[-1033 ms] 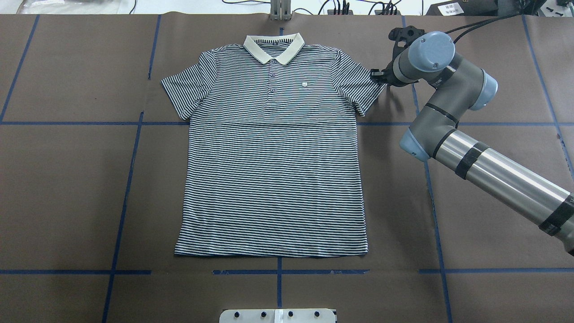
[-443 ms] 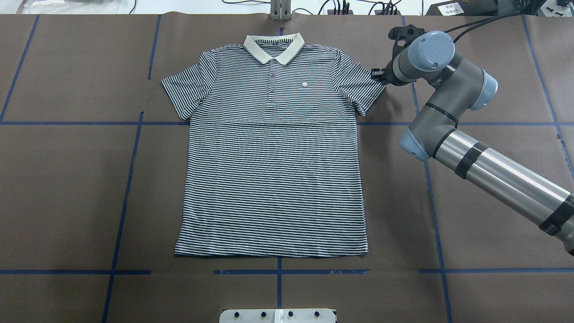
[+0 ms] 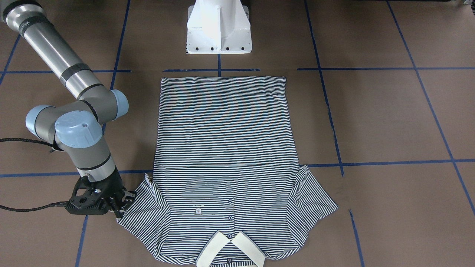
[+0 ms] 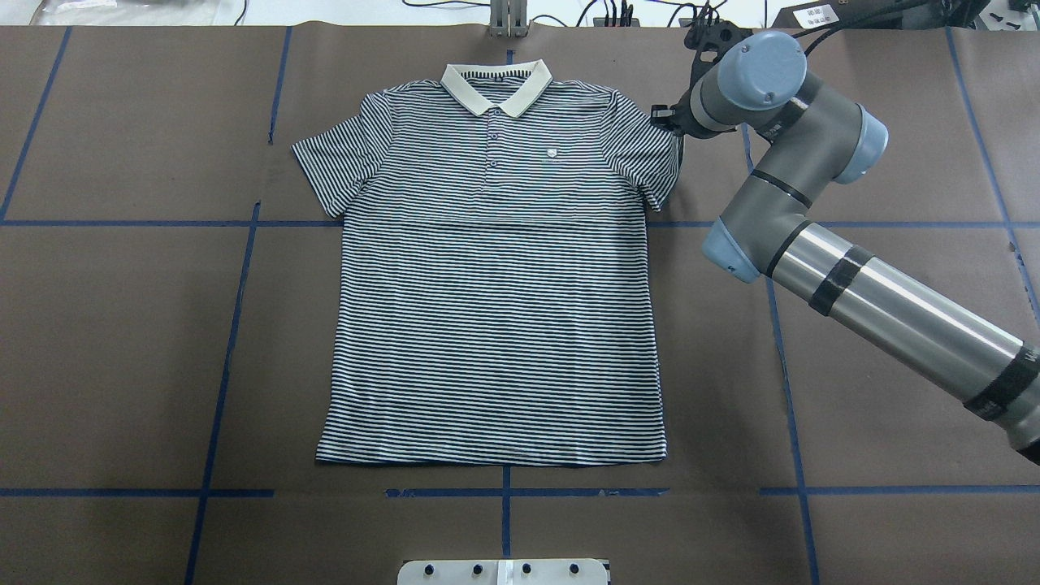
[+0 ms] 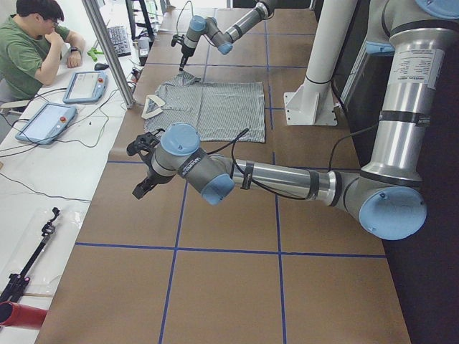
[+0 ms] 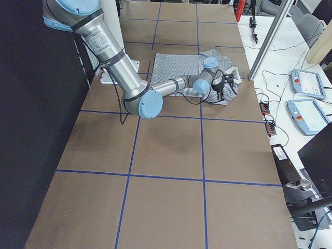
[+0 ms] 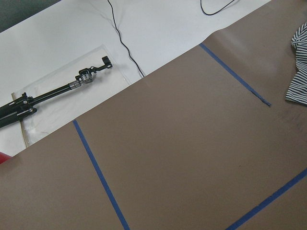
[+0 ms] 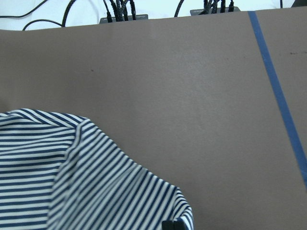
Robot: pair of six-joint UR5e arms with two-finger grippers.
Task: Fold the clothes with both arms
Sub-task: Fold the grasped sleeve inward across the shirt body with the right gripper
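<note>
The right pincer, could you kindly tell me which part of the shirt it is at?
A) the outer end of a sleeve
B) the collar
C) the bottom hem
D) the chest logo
A: in the front-facing view the right pincer sits at the outer edge of one sleeve of the shirt.

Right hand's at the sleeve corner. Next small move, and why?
Probably draw the right hand inward over the polo shirt, folding its sleeve onto the chest. The hand looks shut on that sleeve's outer corner, which curls up, while the rest lies flat.
</note>
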